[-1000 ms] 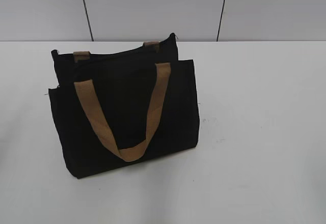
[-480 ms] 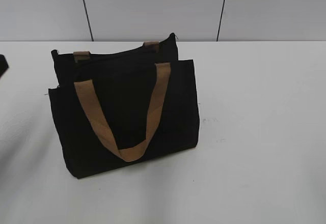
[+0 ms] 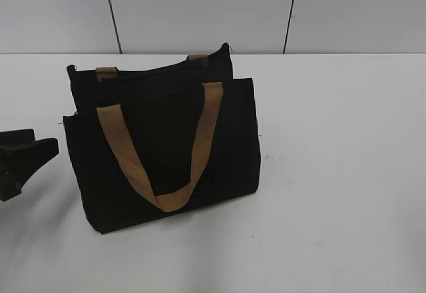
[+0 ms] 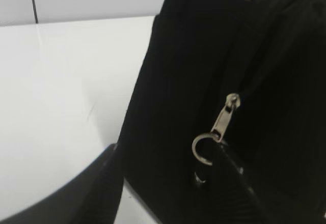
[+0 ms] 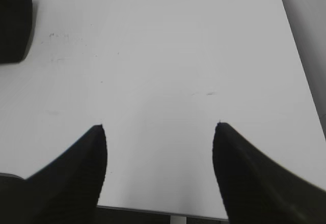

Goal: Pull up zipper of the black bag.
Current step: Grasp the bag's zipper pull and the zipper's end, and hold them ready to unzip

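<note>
The zipper [image 4: 232, 104] runs along the top edge of the black bag [image 3: 166, 146], which stands upright toward the tabletop's [image 3: 346, 173] far left corner. We judge we are in the approach: our left claw [image 3: 26, 148], released and holding nothing, sits near the bag's left end. Next we must close on the ring pull [image 4: 204, 149] hanging just beside one fingertip. The zipper's long axis follows the far edge, rising slightly rightward. Our right claw [image 5: 159, 147] hangs released over bare tabletop.
</note>
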You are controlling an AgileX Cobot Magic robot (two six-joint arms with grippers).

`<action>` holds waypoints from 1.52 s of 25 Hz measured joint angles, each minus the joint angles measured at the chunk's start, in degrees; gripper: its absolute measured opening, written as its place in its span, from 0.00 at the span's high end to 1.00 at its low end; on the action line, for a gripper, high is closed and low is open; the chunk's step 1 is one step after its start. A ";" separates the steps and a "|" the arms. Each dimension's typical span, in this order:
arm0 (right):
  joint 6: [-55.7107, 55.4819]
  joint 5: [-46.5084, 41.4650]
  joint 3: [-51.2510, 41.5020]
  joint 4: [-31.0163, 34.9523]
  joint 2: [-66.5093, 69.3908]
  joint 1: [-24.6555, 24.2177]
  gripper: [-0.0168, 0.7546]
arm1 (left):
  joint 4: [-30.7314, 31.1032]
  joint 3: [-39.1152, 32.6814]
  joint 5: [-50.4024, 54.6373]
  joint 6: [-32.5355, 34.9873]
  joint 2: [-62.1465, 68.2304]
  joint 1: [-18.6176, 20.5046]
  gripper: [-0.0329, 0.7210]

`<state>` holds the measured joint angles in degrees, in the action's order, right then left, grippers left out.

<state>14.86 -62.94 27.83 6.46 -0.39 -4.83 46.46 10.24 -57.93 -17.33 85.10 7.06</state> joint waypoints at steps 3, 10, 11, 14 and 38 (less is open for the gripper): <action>0.00 0.00 0.00 0.00 0.00 0.00 0.32 | 2.33 0.00 -2.11 0.05 4.12 1.79 0.40; 0.00 0.00 0.00 0.00 0.00 0.00 0.32 | 7.51 0.20 -3.25 1.71 9.84 1.95 0.40; 0.00 0.00 0.00 0.00 0.00 0.00 0.32 | 8.36 0.51 -3.25 2.34 10.72 1.89 0.40; 0.00 0.00 0.00 0.00 0.00 0.00 0.32 | 10.75 2.41 -2.90 3.15 13.73 0.79 0.40; 0.00 0.00 0.00 0.00 0.00 0.00 0.32 | 11.09 10.01 -1.88 4.97 22.14 -3.74 0.40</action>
<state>14.86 -62.94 27.83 6.46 -0.39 -4.83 57.55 20.26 -59.81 -12.36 107.24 3.32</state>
